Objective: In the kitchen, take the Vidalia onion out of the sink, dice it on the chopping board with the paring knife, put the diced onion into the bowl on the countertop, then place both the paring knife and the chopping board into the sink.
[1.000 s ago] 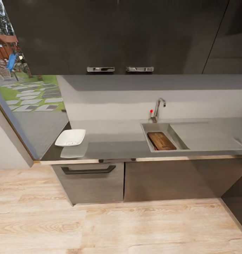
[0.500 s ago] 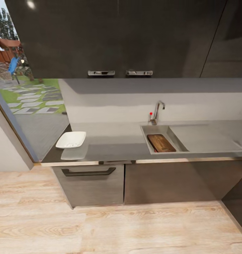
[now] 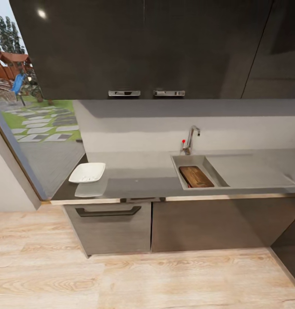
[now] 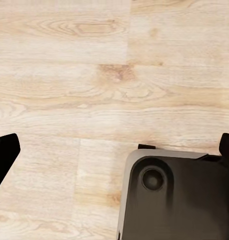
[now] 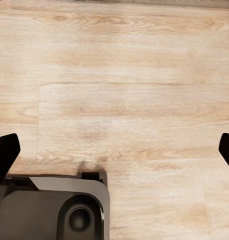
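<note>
Though chopping board (image 3: 196,176) lies in sink (image 3: 180,160), stiff, flat wood: grip long edge. Left hand (image 4: 114,150), right hand (image 5: 114,150): spread, nothing held.

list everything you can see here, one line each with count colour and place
counter: 1, glossy grey, across the middle of the head view
sink: 1, grey steel, set in the counter right of centre
board: 1, dark brown wood, lying in the sink
knife: 1, a red sliver at the board's near-left edge in the sink; blade hidden
tap: 1, chrome with a red knob, behind the sink
bowl: 1, white, square, on the counter's left end
upper cabinets: dark, two chrome handles, above the counter
lower cabinets: dark grey, one with a black handle, under the counter
floor: light wood planks
window: 1, left, garden outside
left gripper: 1, black fingertips, wide apart, over floor
right gripper: 1, black fingertips, wide apart, over floor
</note>
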